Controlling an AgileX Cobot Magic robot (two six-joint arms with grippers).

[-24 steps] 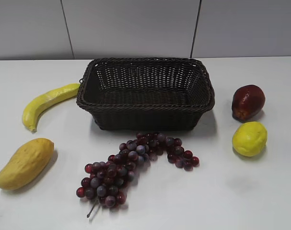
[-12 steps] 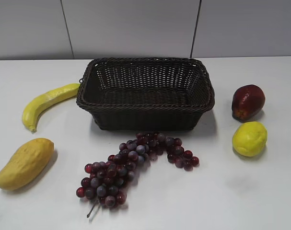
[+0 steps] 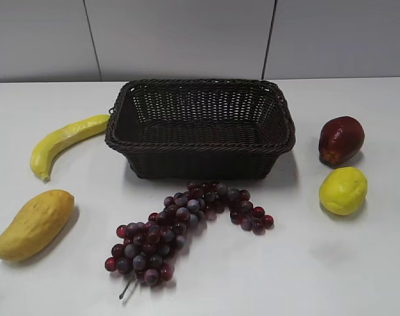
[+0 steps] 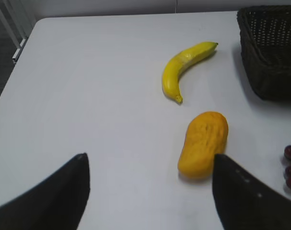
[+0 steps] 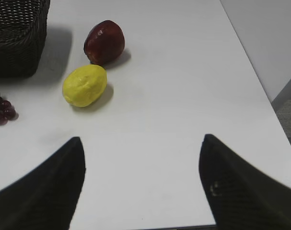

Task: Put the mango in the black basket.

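No change from the earlier frame: mango [image 3: 33, 224] lies at the table's front-left corner, outside the black basket [image 3: 200, 128]; both grippers' jaws spread, holding nothing

Place: a plain test room, like a robot lab.
Table [image 3: 358, 263]: bare white top with fruit set out apart.
Wall [image 3: 180, 36]: grey panels with dark seams.
Floor [image 4: 4, 52]: dark, beside a white frame.
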